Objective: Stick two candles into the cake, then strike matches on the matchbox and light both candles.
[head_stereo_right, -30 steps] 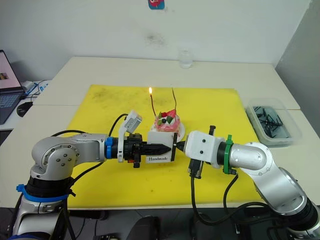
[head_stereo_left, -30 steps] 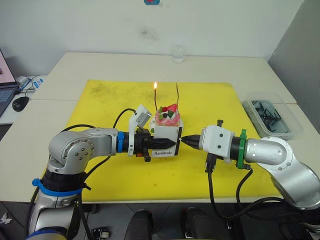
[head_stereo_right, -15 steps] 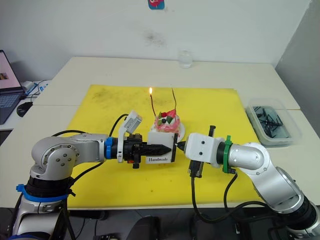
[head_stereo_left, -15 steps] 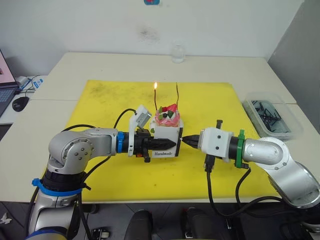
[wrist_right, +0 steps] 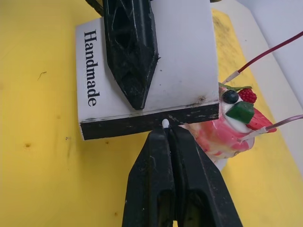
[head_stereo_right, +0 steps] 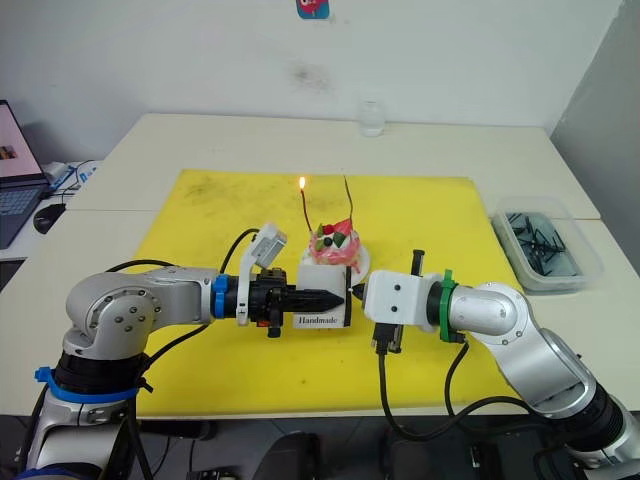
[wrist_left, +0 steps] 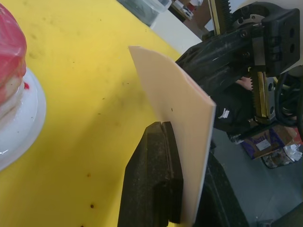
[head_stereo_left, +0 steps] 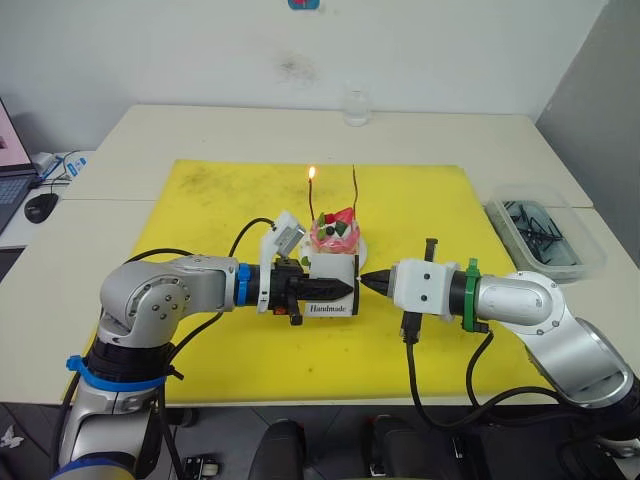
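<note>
Yellow mat [head_stereo_left: 200,200]: on the table [head_stereo_left: 180,125], carrying the cake [head_stereo_left: 334,236].
Candles: both upright in the cake; left candle [head_stereo_left: 312,195] burning, right candle [head_stereo_left: 355,190] unlit.
Left tool [head_stereo_left: 340,288]: clamped on the matchbox [head_stereo_left: 335,285], held upright before the cake.
Right tool [wrist_right: 165,135]: closed on a match [wrist_right: 165,124], its pale head touching the box's black strip.

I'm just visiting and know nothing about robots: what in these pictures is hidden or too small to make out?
- The match: just a pale head shows past the right gripper; its stick is hidden between the fingers.
- The matchbox: in the left wrist view the left gripper covers its lower part.
- The tray at the table's right: dark contents too small to identify.
- The laptop: cut off by the picture's left edge.
</note>
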{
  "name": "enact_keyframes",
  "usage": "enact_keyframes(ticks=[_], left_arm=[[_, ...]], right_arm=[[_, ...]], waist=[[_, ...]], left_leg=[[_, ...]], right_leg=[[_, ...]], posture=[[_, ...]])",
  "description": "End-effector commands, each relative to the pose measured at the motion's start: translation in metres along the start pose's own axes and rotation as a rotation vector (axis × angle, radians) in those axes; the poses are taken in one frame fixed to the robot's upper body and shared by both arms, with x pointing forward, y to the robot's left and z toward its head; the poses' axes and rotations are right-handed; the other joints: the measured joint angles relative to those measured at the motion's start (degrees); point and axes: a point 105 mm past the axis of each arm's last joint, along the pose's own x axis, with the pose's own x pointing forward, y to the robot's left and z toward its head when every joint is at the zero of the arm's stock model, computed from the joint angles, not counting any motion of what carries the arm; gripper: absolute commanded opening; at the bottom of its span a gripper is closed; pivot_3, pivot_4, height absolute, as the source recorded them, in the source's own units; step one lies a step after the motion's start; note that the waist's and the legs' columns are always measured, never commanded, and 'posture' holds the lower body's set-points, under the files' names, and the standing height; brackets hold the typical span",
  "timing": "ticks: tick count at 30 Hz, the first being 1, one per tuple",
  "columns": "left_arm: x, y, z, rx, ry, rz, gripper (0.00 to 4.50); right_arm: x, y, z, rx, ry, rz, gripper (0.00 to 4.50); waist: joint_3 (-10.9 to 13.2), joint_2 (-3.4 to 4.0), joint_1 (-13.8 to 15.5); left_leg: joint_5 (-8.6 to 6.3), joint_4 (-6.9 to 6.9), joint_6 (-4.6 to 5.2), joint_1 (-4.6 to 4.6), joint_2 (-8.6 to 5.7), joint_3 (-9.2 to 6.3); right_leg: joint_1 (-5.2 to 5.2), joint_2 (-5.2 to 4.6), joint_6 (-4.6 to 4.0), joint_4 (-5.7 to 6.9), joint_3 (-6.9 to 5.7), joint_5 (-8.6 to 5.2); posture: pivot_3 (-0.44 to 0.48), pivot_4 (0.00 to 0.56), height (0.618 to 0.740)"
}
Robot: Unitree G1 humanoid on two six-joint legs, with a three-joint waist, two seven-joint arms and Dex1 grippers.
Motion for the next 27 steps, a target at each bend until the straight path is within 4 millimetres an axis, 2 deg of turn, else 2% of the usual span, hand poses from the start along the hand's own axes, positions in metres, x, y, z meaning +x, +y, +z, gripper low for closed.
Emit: enact_keyframes(ticks=[1,4,6,8,10,14,20,27], left_arm=[[-0.003,-0.008,0.027,0.127,-0.074,-0.014,0.0],[-0.022,0.007,0.046,0.182,-0.114,0.088,0.0],[-0.036,0.014,0.058,0.206,-0.144,0.144,0.0],[-0.043,0.013,0.062,0.21,-0.157,0.153,0.0],[-0.041,0.007,0.057,0.2,-0.147,0.129,0.0],[-0.032,-0.003,0.035,0.147,-0.104,0.076,0.0],[-0.02,-0.009,0.013,0.085,-0.051,0.005,0.0],[-0.014,-0.004,0.007,0.074,-0.025,-0.011,0.0]], right_arm=[[0.002,0.032,0.003,-0.047,-0.026,0.167,0.02],[-0.008,0.05,-0.003,-0.061,-0.007,0.255,0.02],[-0.012,0.051,-0.004,-0.062,-0.004,0.266,0.02],[-0.015,0.046,-0.006,-0.061,0.002,0.256,0.02],[-0.017,0.04,-0.006,-0.061,0.005,0.238,0.02],[-0.016,0.025,-0.001,-0.053,-0.019,0.174,0.02],[-0.017,0.01,0.01,-0.083,-0.089,0.099,0.02],[-0.02,0.004,0.024,-0.093,-0.169,0.063,0.02]], waist=[[0.0,0.0,0.01],[0.02,-0.04,0.22],[0.04,0.0,0.0],[0.04,-0.01,-0.28],[0.04,-0.01,-0.25],[0.04,-0.01,-0.11],[0.04,-0.02,-0.01],[0.04,-0.02,-0.01]], left_leg=[[0.0,0.0,0.0,0.0,0.01,0.0],[0.0,0.0,0.0,-0.03,0.0,-0.05],[0.0,-0.01,0.0,-0.01,-0.01,-0.02],[0.0,0.01,0.0,0.05,0.0,0.06],[0.0,0.01,0.0,0.06,0.02,0.04],[0.0,0.01,0.0,0.04,0.04,0.04],[0.0,0.01,-0.01,0.02,0.03,-0.02],[0.0,0.03,0.0,0.03,0.01,0.0]], right_leg=[[0.0,0.0,0.0,0.0,0.0,0.0],[0.0,0.03,0.0,-0.02,-0.07,0.0],[0.0,0.04,-0.01,-0.01,-0.02,-0.01],[0.0,0.04,0.02,0.0,0.02,0.02],[0.02,0.02,0.04,0.01,0.02,0.03],[0.02,0.0,0.04,0.0,0.03,0.02],[0.02,-0.01,0.03,0.01,-0.02,0.02],[0.03,-0.01,0.03,0.02,0.0,0.02]], posture=[[0.0,0.15,0.74],[0.0,0.15,0.74],[0.0,0.15,0.74],[0.0,0.15,0.74],[0.0,0.15,0.74],[0.0,0.15,0.74],[0.0,0.15,0.74],[0.0,0.15,0.74]])
